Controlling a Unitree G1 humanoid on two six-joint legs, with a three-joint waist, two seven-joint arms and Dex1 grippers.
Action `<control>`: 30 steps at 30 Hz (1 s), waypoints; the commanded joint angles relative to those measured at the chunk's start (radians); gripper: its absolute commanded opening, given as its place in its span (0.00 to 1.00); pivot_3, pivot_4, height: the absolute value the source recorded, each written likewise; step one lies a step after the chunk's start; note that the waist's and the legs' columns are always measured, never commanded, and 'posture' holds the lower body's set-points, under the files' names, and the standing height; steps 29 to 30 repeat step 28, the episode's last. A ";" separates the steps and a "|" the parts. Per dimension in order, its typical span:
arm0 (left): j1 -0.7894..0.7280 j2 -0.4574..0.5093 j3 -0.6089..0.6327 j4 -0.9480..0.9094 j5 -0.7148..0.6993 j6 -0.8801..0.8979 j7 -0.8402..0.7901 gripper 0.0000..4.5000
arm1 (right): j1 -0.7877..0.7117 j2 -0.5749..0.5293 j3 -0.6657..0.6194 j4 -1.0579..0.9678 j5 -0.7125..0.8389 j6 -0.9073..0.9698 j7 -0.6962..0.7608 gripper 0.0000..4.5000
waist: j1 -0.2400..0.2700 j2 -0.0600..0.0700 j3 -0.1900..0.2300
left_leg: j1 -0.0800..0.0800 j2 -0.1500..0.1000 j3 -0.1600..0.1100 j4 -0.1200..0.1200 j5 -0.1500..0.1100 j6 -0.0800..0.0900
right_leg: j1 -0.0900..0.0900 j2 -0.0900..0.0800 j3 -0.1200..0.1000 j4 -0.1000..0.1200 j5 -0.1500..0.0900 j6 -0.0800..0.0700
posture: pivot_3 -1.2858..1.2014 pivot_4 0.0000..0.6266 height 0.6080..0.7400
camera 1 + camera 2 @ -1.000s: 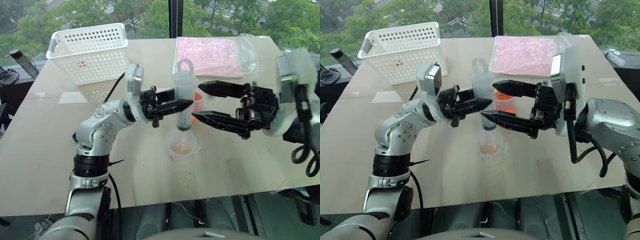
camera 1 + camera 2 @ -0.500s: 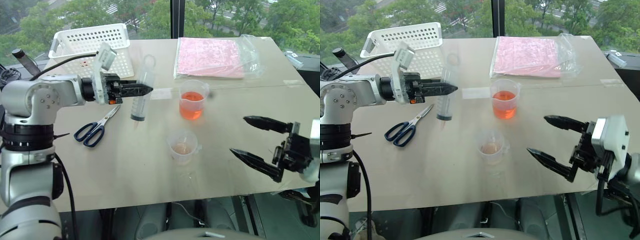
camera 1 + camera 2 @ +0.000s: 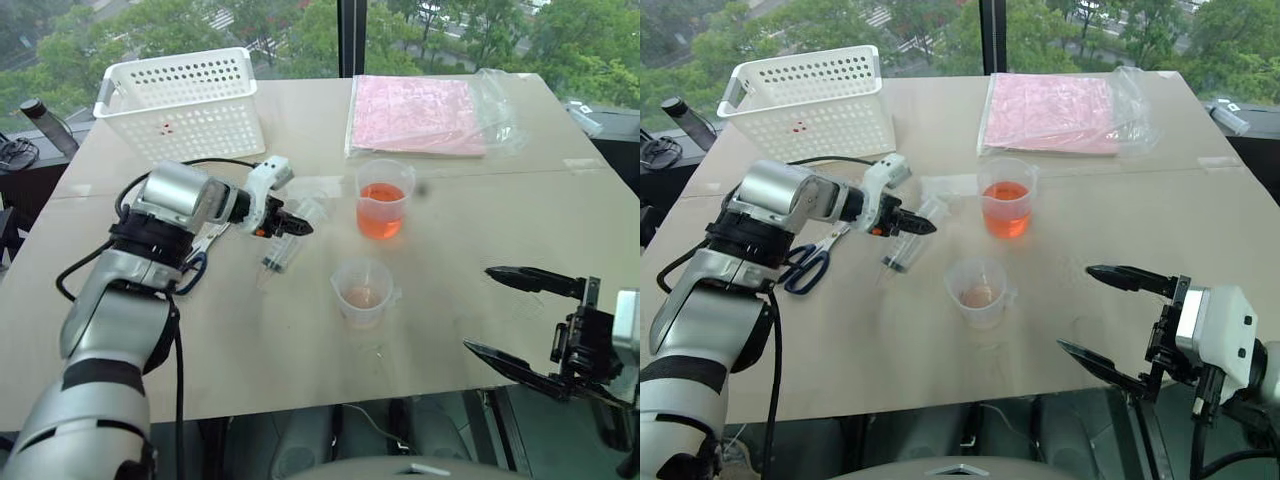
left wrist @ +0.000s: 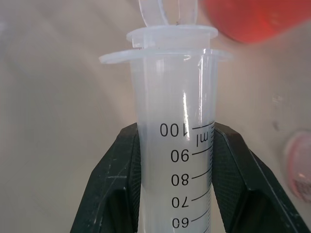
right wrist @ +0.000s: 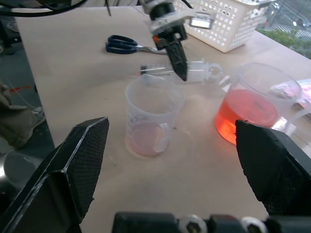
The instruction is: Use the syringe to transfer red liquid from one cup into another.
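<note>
Two beakers sit mid-bench: the cup (image 3: 381, 208) centre frame holds a deep band of red liquid (image 3: 380, 222); the other beaker (image 3: 364, 291), just below it in frame, has some pink liquid at its bottom. So by the look of it a syringe load has been moved across; the transfer looks done.

Left tool (image 3: 291, 224), left of centre, is pinching the syringe (image 3: 288, 243) on the barrel near the top graduation marks, seen up close in the left wrist view. Syringe is tilted low over the bench, between the scissors (image 3: 196, 262) and the full cup; can't tell if its tip touches the bench. Barrel looks clear, no red in it, plunger looks pushed in.

Right tool (image 3: 510, 318), lower right of frame, is spread wide, holding nothing, well apart from both beakers.

White basket (image 3: 180, 102) upper left, contents unclear. Pink sheet in plastic bag (image 3: 420, 112) top centre-right.

Left to do: lay the emptied syringe on the bench, let go, draw the arm back.
</note>
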 commanded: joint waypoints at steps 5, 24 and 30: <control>0.001 0.006 0.124 0.030 0.068 -0.037 0.054 0.76 | -0.034 0.000 0.026 -0.028 0.021 -0.024 -0.048 1.00 | -0.001 0.000 0.000 | 0.000 0.000 0.000 0.000 0.000 0.000 | -0.001 -0.002 0.001 0.002 0.000 0.000 | 0.52 0.24 1.00; 1.132 -0.011 0.878 -0.905 -0.232 -0.479 -0.021 1.00 | 0.255 0.116 -0.268 0.244 -0.113 -0.139 0.129 1.00 | 0.008 0.003 -0.004 | 0.002 0.001 0.000 -0.003 0.000 0.000 | 0.001 -0.007 -0.001 -0.002 0.000 -0.001 | 0.52 0.24 1.00; 1.259 -0.017 0.896 -0.903 -0.219 -0.559 -0.055 1.00 | 0.305 0.150 -0.259 0.277 -0.173 -0.196 0.164 1.00 | 0.009 0.005 -0.005 | 0.007 0.001 0.000 -0.004 -0.003 0.004 | 0.008 -0.009 -0.001 -0.005 -0.001 -0.002 | 0.52 0.24 1.00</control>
